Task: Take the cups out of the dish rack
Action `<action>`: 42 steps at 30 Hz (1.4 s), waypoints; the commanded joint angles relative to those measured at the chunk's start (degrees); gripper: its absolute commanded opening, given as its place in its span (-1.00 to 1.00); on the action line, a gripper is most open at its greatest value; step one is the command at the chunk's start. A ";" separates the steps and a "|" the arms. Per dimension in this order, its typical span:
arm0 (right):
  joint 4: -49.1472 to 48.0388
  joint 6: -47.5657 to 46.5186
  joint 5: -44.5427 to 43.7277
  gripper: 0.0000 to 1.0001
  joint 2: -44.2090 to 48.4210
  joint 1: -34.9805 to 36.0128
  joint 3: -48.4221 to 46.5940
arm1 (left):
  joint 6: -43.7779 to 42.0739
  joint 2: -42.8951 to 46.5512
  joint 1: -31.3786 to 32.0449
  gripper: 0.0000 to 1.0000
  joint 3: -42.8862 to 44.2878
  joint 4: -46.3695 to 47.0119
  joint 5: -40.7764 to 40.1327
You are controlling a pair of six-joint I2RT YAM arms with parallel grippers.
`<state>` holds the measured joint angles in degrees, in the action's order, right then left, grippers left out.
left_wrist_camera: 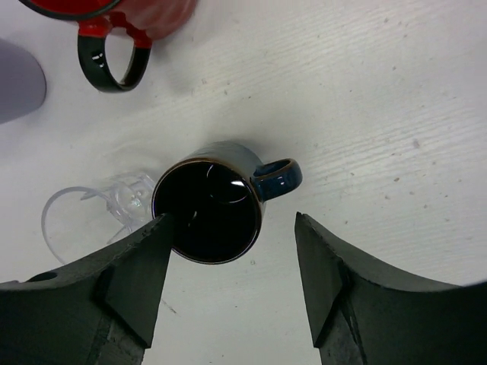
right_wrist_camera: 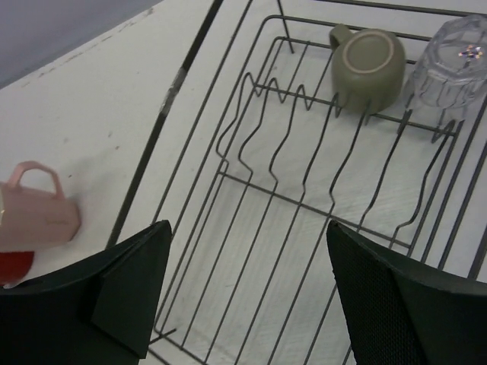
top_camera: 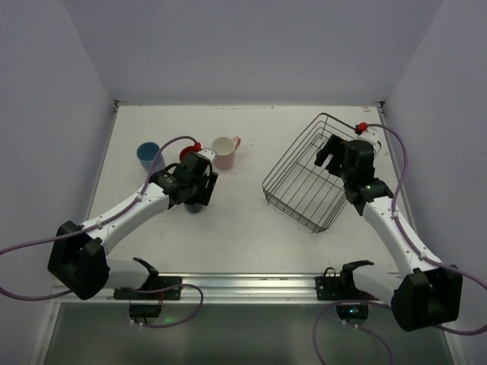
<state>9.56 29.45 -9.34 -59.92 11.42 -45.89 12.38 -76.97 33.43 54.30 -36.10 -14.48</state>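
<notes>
Left gripper [left_wrist_camera: 232, 228] spread. Dark blue mug [left_wrist_camera: 209, 217] upright between the fingers, left finger at its rim. Clear glass [left_wrist_camera: 99, 209] just left of it, red mug [left_wrist_camera: 114, 30] farther ahead. Right gripper [right_wrist_camera: 247, 251] spread over the dish rack [right_wrist_camera: 179, 80]. Olive mug [right_wrist_camera: 369, 65] and clear tumbler [right_wrist_camera: 449, 65] at the rack's far end. Pink mug [right_wrist_camera: 38, 213] outside the rack, to the left.

overhead top view, close wrist views; right shares pink mug [top_camera: 225, 152]
</notes>
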 commanded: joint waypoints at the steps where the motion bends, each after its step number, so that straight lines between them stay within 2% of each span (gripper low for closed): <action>1: 2.74 -3.43 -8.23 0.69 -4.49 -1.92 -5.08 | -0.69 4.10 -0.21 0.40 2.65 3.48 1.99; 6: 5.11 -4.75 -11.12 0.49 -14.58 -5.70 -11.13 | -0.69 13.32 -0.03 0.47 0.20 9.62 8.22; 11: 5.99 -5.81 -14.38 0.28 -21.10 -8.78 -15.36 | -0.25 23.86 -0.03 0.49 -4.46 17.63 18.69; 18: 8.89 -7.92 -18.86 0.09 -30.42 -10.80 -23.62 | -1.31 28.19 -0.12 0.50 -7.45 20.80 23.09; 23: 10.21 -9.41 -20.81 0.11 -34.55 -13.53 -26.53 | -0.87 29.42 0.41 0.50 -8.07 21.51 26.61; 30: 11.53 -10.29 -19.84 0.28 -38.78 -15.11 -30.48 | -1.83 30.65 3.57 0.51 -8.16 20.89 23.53; 42: 11.44 -11.61 -14.91 0.35 -43.61 -17.04 -33.83 | -2.01 29.95 4.10 0.52 -8.07 20.98 22.83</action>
<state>20.69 18.94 -25.43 -102.91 -4.80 -77.03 12.16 -46.94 37.21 46.15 -17.21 8.73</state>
